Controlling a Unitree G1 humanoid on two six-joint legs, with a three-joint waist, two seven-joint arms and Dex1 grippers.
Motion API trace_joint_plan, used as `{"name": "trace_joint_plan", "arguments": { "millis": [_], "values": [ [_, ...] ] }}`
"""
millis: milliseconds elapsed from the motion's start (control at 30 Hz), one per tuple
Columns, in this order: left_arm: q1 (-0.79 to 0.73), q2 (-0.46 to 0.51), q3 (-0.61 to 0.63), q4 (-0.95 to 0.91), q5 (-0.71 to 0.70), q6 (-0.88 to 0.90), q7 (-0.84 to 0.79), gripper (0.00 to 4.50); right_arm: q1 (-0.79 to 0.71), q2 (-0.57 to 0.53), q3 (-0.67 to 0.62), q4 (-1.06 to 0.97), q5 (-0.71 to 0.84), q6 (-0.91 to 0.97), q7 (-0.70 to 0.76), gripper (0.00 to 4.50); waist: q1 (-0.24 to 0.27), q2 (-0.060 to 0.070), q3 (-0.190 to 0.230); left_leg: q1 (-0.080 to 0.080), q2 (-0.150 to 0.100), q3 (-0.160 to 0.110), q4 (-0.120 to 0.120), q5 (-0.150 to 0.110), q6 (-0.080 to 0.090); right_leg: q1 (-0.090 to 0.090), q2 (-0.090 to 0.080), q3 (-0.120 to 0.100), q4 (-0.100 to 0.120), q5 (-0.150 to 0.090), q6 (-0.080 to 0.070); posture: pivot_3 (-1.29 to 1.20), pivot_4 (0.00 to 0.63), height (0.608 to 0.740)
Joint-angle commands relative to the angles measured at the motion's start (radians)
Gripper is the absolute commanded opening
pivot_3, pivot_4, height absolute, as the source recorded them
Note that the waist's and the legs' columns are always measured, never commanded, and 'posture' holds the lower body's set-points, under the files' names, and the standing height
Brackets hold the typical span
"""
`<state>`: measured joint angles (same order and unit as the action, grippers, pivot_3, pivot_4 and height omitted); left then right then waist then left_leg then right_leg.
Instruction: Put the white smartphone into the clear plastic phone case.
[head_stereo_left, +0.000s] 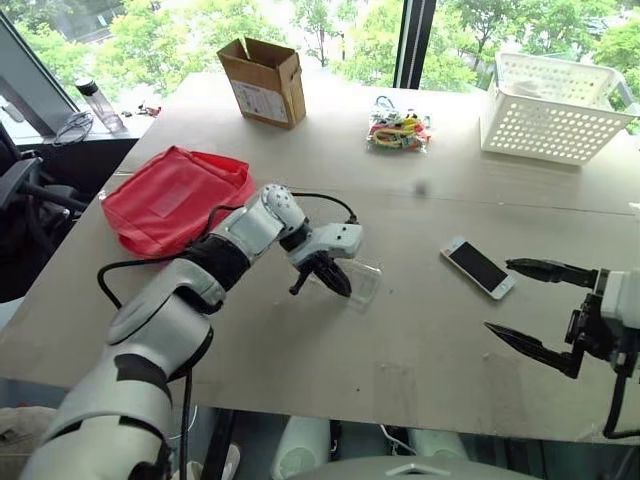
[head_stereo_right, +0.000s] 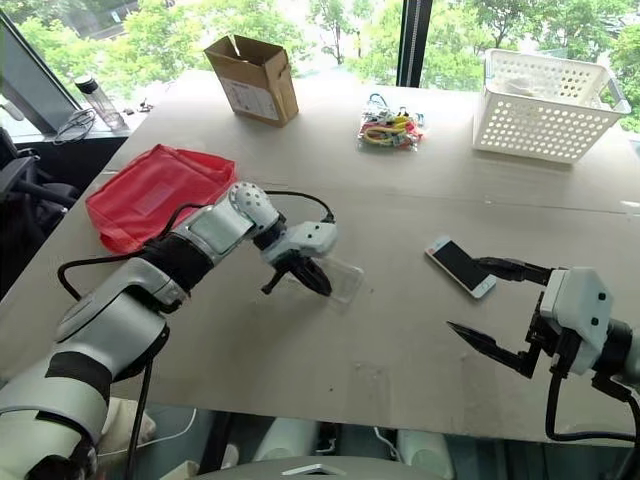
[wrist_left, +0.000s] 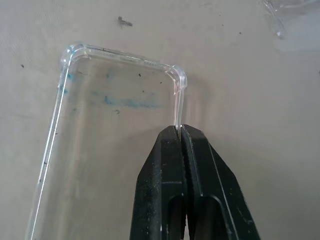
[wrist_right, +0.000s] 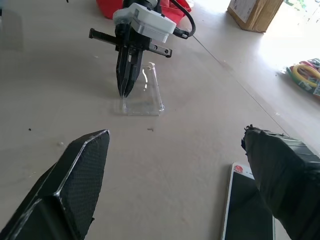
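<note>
The clear plastic phone case (head_stereo_left: 364, 281) lies on the table in front of me, slightly left of centre. My left gripper (head_stereo_left: 340, 285) points down at it and is shut on its raised rim. In the left wrist view the black fingertips (wrist_left: 167, 150) pinch the side wall close to a rounded corner of the case (wrist_left: 110, 130). The white smartphone (head_stereo_left: 478, 268) lies flat, screen up, to the right. My right gripper (head_stereo_left: 498, 295) hovers open just beside the phone's near end. One of its fingers is over the phone's edge and the phone (wrist_right: 248, 205) is below it.
A red pouch (head_stereo_left: 170, 195) lies at the left. At the back stand a cardboard box (head_stereo_left: 265, 80), a bag of colourful bits (head_stereo_left: 400, 130) and a white perforated basket (head_stereo_left: 555, 105). A cable loops around the left arm. The table's near edge (head_stereo_left: 400, 415) runs below both grippers.
</note>
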<state>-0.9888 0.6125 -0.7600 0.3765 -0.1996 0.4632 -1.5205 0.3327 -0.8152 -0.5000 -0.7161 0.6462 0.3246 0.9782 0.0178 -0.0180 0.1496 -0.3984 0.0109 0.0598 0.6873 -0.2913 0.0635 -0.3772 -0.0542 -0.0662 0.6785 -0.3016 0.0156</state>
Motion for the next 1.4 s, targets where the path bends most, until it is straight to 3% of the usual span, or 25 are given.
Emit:
{"name": "trace_joint_plan", "arguments": {
  "millis": [33,233,433,467,533,600,667,800,967,1133,1400],
  "values": [
    [0.027,-0.042,0.085,-0.121,0.02,0.165,0.122,0.05,-0.022,-0.008,0.013,0.004,-0.004,-0.018,0.01,4.5,0.002,0.0,0.0,0.0,0.0,-0.001,0.0,0.0,0.0,0.0,0.0,0.0,0.0,0.0,0.0,0.0,0.15,0.74],
    [0.045,-0.15,0.13,-0.125,0.05,0.249,0.235,0.05,-0.043,-0.016,0.026,0.018,-0.016,-0.018,0.021,4.5,-0.001,0.0,0.0,0.0,0.0,-0.001,0.0,0.0,0.0,0.001,0.0,0.0,0.0,0.0,0.0,0.0,0.15,0.74],
    [0.079,-0.154,0.122,-0.15,0.097,0.163,0.238,0.05,-0.028,-0.027,0.012,0.023,-0.035,-0.02,0.041,4.5,-0.001,0.0,0.0,0.001,0.0,-0.001,0.0,0.0,0.0,0.001,0.0,0.0,0.0,0.0,0.0,0.0,0.15,0.74],
    [0.085,-0.151,0.129,-0.172,0.085,0.182,0.224,0.44,-0.027,-0.029,0.013,0.025,-0.041,-0.02,0.044,4.5,-0.001,0.0,0.0,0.001,0.0,0.0,0.0,0.0,0.0,0.001,0.0,0.0,0.0,0.0,0.0,0.0,0.15,0.74],
    [0.097,-0.148,0.147,-0.214,0.067,0.225,0.22,0.77,-0.029,-0.037,0.02,0.029,-0.055,-0.008,0.036,4.5,-0.001,0.0,0.0,0.001,0.0,0.0,0.0,0.0,0.0,0.001,0.0,0.0,0.0,0.0,0.0,0.0,0.15,0.74],
    [0.117,-0.133,0.177,-0.265,0.055,0.253,0.234,1.55,-0.043,-0.072,0.054,0.032,-0.114,0.048,-0.013,4.5,-0.002,0.001,0.0,0.001,0.0,0.0,0.0,0.0,0.0,0.001,0.0,0.0,0.0,0.0,0.0,0.0,0.15,0.74],
    [0.153,-0.117,0.256,-0.339,0.011,0.299,0.261,2.86,-0.092,-0.083,0.113,0.055,-0.151,0.102,-0.073,4.5,-0.002,0.001,0.0,0.001,0.0,-0.001,0.0,0.0,0.0,0.001,0.0,0.0,0.0,0.0,0.0,0.0,0.15,0.74],
    [0.275,-0.093,0.458,-0.48,-0.112,0.283,0.298,4.43,-0.206,-0.047,0.23,0.137,-0.185,0.21,-0.181,4.5,-0.012,0.002,0.0,0.002,0.0,-0.001,0.0,0.0,-0.001,0.001,0.0,0.002,0.001,0.0,0.0,0.0,0.15,0.74],
    [0.496,-0.116,0.716,-0.625,-0.241,0.124,0.368,4.43,-0.316,0.005,0.371,0.233,-0.275,0.297,-0.294,4.5,-0.005,0.002,0.0,0.002,0.0,-0.001,0.0,0.001,-0.001,0.001,-0.001,0.002,-0.001,0.0,0.0,0.0,0.15,0.74],
    [0.664,-0.046,0.844,-0.741,-0.352,0.079,0.323,4.43,-0.422,0.074,0.453,0.361,-0.373,0.372,-0.417,4.5,-0.003,0.003,0.0,0.002,0.0,-0.001,0.0,0.0,-0.001,0.001,-0.001,0.001,0.0,0.0,0.0,0.0,0.15,0.74],
    [0.875,0.005,0.935,-0.839,-0.418,0.01,0.351,4.43,-0.504,0.093,0.503,0.458,-0.389,0.514,-0.425,4.5,-0.005,0.004,-0.001,0.005,0.0,-0.001,-0.001,0.0,-0.001,0.003,-0.002,0.001,0.0,0.0,-0.001,0.0,0.15,0.74]
  ]
}}
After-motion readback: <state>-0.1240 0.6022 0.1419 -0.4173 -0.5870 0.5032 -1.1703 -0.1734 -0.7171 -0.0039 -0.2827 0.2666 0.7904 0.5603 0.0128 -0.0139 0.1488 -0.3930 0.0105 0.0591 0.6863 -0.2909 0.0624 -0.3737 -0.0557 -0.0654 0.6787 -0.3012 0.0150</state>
